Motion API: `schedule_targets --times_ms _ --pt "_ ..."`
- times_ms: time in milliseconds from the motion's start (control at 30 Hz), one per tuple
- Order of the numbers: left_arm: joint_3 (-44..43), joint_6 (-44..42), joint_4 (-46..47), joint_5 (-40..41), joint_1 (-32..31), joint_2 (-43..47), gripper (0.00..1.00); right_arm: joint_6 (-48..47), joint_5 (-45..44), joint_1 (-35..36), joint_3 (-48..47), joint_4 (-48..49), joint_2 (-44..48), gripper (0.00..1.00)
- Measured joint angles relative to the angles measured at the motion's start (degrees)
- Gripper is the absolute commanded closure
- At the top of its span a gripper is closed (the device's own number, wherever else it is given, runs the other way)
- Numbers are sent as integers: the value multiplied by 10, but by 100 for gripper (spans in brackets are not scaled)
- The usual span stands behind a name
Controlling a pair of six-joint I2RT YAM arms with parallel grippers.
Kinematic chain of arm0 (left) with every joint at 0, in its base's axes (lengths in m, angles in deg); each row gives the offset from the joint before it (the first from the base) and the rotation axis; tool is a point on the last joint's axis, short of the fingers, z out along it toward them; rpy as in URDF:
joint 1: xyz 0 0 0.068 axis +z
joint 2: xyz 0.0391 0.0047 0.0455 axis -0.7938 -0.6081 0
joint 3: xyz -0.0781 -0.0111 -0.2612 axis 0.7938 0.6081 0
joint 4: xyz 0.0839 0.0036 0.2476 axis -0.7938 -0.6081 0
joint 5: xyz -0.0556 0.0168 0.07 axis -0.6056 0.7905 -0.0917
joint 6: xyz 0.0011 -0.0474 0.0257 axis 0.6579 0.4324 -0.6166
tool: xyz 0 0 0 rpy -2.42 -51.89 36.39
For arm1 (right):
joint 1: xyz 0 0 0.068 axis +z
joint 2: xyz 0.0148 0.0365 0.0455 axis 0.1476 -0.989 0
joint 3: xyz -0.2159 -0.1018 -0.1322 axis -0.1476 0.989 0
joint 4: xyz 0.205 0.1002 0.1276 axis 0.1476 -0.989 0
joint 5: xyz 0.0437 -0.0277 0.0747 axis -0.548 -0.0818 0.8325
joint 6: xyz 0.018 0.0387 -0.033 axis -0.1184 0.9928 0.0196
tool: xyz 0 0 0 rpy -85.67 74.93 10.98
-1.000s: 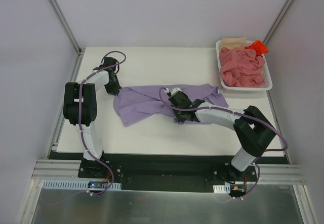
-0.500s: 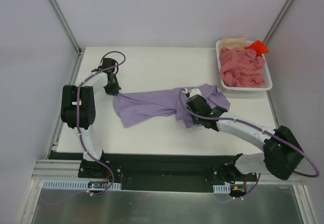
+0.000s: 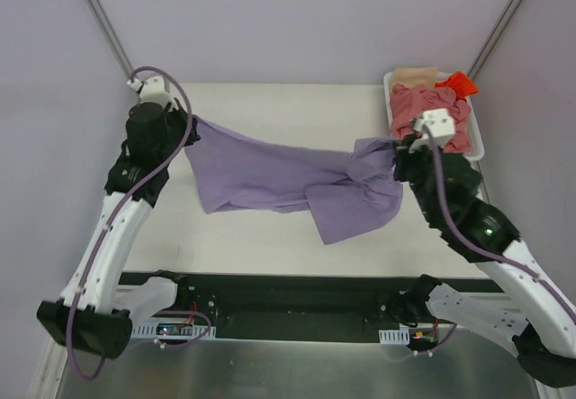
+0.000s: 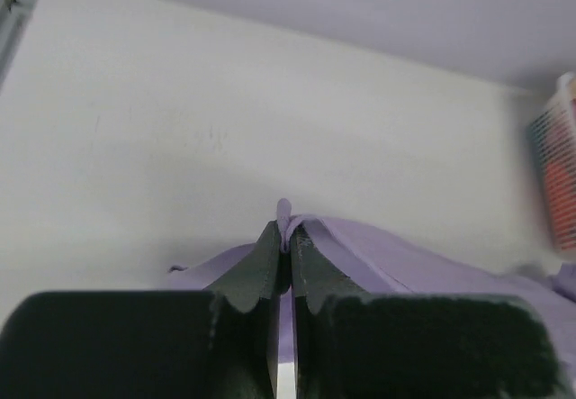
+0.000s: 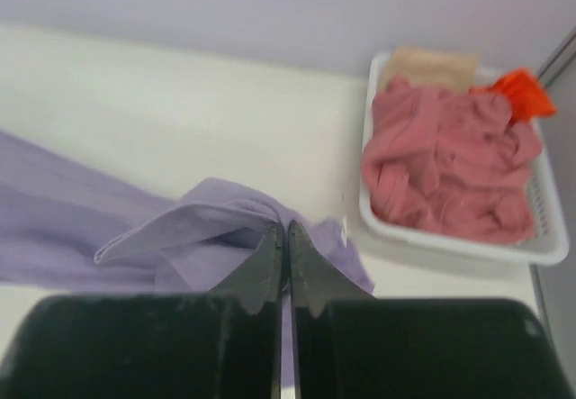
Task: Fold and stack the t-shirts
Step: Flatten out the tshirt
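Note:
A lavender-purple t-shirt [image 3: 279, 178] hangs stretched in the air between my two grippers, sagging in the middle above the white table [image 3: 270, 111]. My left gripper [image 3: 189, 127] is shut on its left end; in the left wrist view the gripper [image 4: 285, 237] pinches a ridge of purple cloth [image 4: 378, 255]. My right gripper [image 3: 393, 153] is shut on the right end; in the right wrist view the gripper [image 5: 286, 230] holds bunched purple cloth [image 5: 207, 223]. A salmon-pink shirt [image 3: 430, 122], a beige one [image 3: 414, 76] and an orange-red one [image 3: 457, 83] lie in the basket.
A white plastic basket [image 3: 480, 151] stands at the table's back right corner, close to my right gripper; it also shows in the right wrist view [image 5: 450, 241]. Metal frame posts run up at the back left and back right.
Both grippers have risen and pulled apart, lifting the purple shirt off the table and stretching it out. The left went to the back left, the right toward the basket.

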Motion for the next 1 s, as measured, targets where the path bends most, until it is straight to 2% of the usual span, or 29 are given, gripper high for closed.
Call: schedule_targets --times_ms 167,333,467,567,633,833,1000 --pt "-23 9 0 -17 0 148 100 -33 35 0 -130 -11 48 100" --pt "-85 13 -6 -81 0 260 100 -35 128 0 -306 -47 47 100" --pt "-194 8 -3 -142 0 280 100 -24 208 0 -480 -74 -5 100" --pt "-276 5 1 -177 0 277 100 -22 239 0 -612 -86 -63 100" --pt "-311 0 3 -191 0 273 100 -24 245 0 -662 -76 -89 100" --pt "-335 -15 13 -184 0 229 100 -69 194 0 -642 -52 -117 100" --pt "-289 -48 25 -84 0 117 100 -148 89 -19 -523 45 -180 100"
